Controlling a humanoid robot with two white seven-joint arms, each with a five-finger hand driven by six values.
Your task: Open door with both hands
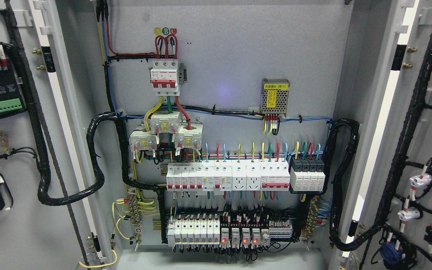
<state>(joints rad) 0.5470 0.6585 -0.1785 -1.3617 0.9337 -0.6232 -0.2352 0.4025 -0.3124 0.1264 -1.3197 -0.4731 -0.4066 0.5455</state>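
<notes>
Hands are nowhere in the shot — neither robot arm is showing at the lower edge or anywhere else, so whether the fingers are loose or clenched cannot be told from this view.

Both doors are standing wide open. Left door is filling the left edge of the frame, its inner face turned toward us and carrying a green terminal block and a black cable loom. Right door is hanging open along the right edge, with black wiring branching across it and white connectors clipped on.

Between them the cabinet interior is lying fully exposed. A red-and-white main breaker is sitting at upper centre with three red wires looping into its top. Right of it, a perforated metal power supply with a yellow label is mounted on the grey back panel. Across the middle a row of white breakers is running left to right, and a lower row is showing small red lights glowing — three of them, near bottom centre.
</notes>
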